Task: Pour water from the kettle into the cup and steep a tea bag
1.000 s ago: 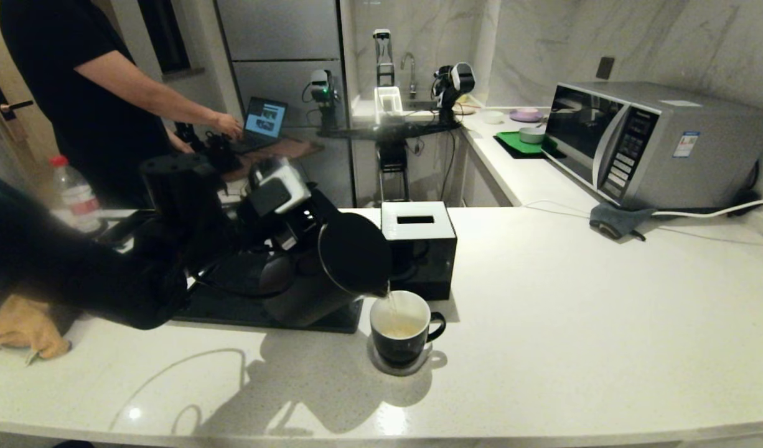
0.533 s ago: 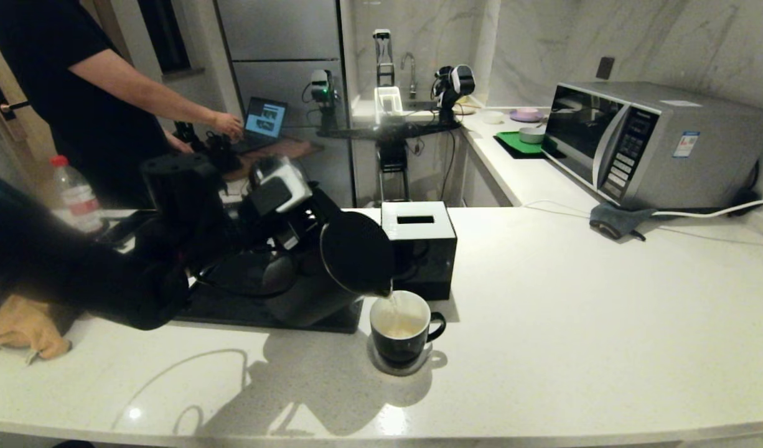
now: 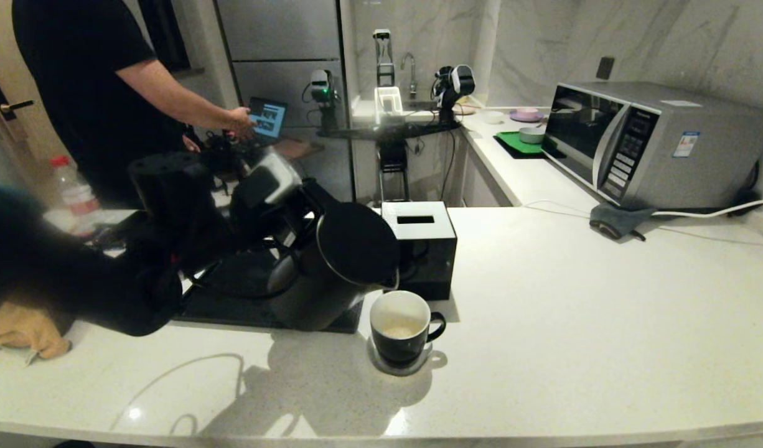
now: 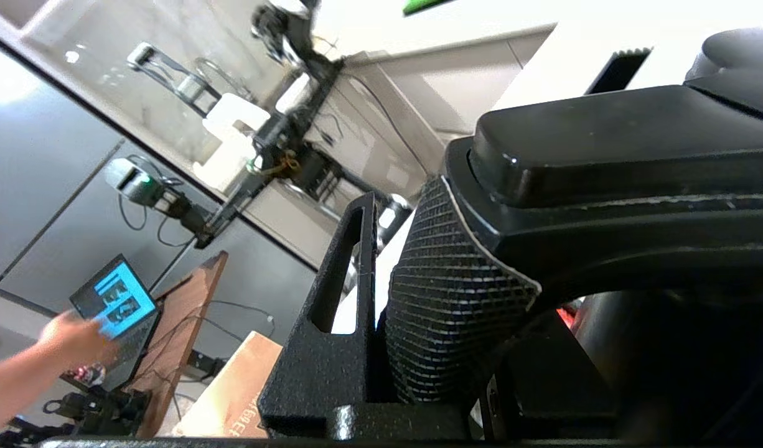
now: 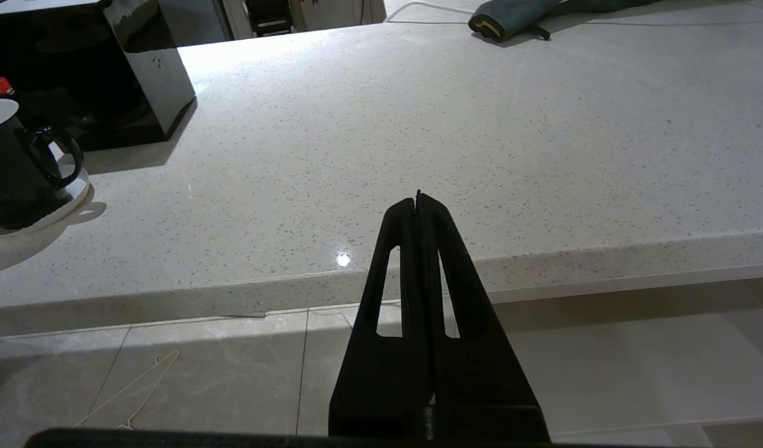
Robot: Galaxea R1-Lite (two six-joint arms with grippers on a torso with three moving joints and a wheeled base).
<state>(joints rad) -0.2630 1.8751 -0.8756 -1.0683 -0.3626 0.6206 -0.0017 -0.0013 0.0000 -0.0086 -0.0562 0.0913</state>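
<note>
Over by the left end of the bench I'm holding the kettle up off the surface, my left gripper clamped on its loop handle. In the left wrist view I can see the textured pad pressing right against the black handle bar, so that grip looks solid. Kettle's tilted toward the cup, spout sitting just above and beside the rim, but I'm not seeing any stream coming out right now

Cup's parked on a little coaster toward the front edge, roughly mid-bench, just in front of the glossy black box with the white slotted top. There's water in the bottom of it, pale yellowish, looks well short of full to me

Right gripper is doing nothing, fingers pinched fully together, hanging out in front of the bench's front edge. There's a person in the background poking at a laptop, not involved

So where I'm at: pouring is at least partly done, maybe finished if this fill level is the target, can't really say. What's left is getting the kettle back down on the dark tray behind it, then the whole tea bag part. I'm not spotting the tea bag anywhere in my views, so that's gonna need finding first
</note>
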